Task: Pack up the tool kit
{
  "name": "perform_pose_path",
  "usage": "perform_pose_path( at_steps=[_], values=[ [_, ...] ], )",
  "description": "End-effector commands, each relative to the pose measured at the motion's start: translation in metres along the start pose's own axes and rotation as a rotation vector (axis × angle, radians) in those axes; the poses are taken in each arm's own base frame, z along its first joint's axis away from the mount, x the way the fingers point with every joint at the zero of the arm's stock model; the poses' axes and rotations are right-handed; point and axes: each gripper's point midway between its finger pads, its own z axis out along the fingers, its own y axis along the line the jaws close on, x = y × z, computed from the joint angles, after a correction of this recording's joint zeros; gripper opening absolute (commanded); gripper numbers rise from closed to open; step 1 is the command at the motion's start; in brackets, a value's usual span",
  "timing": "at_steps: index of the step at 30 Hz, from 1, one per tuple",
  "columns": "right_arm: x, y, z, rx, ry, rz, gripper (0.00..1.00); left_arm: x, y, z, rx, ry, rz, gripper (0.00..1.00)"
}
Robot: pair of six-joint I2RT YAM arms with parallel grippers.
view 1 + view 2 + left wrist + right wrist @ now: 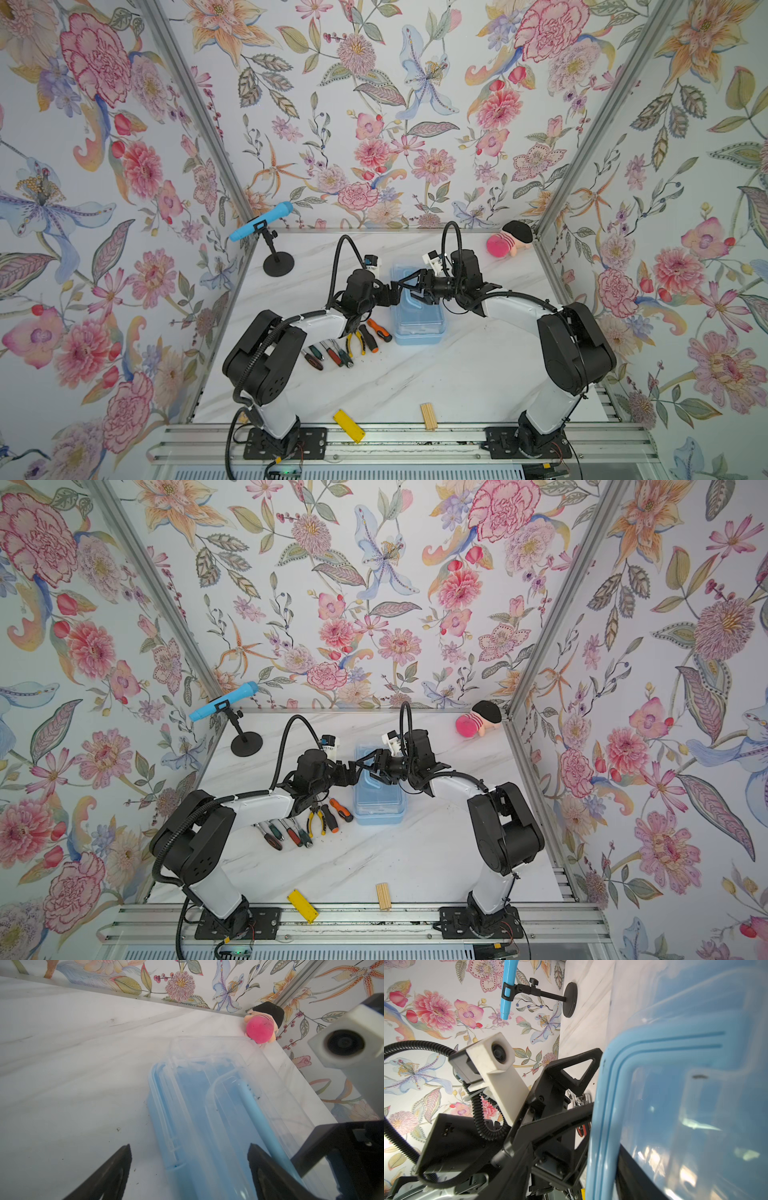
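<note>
Light-blue plastic, the box (pixel 417 328) of the tool kit sits mid-table on the white marble table (pixel 436 382) in both top views. The two grippers meet over its far half. The left gripper (pixel 396 291) comes in from the box's left edge and the right gripper (pixel 412 289) reaches over the clear lid (pixel 405 269). Together they hide the middle of that half and most of the blue handle (pixel 412 301). Just left of the box lie the orange-black screwdrivers (pixel 378 330), the yellow-handled pliers (pixel 355 344) and more screwdrivers, their tips covered by the left arm. A blue microphone (pixel 222 700) on a black stand and a pink plush toy (pixel 471 725) stand at the far corners. A yellow block (pixel 303 906) and a ridged wooden block (pixel 383 896) lie at the near edge. In the left wrist view the left gripper (pixel 189 1146) is spread wide and empty, one finger over bare table, the other over the lid beside the handle. The lid's edge overhangs the blue rim at the far end. In the right wrist view the box fills one side, blurred. A dark finger (pixel 631 1169) of the right gripper shows behind the clear plastic, so I cannot tell whether it grips anything. Raised lettering on the black arm housing (pixel 446 1128) is too blurred to read.
</note>
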Motion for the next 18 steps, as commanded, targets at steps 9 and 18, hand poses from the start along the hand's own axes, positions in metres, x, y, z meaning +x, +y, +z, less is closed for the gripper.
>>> perform_pose_path(
  at_steps=[9,18],
  values=[
    [0.006,-0.007,0.003,-0.049,0.018,0.033,0.53,-0.011,-0.005,-0.019,-0.005,-0.011,0.051,0.91],
    [-0.002,-0.009,0.001,-0.116,-0.024,0.001,0.27,0.017,0.01,-0.036,-0.04,0.043,0.051,0.91]
  ],
)
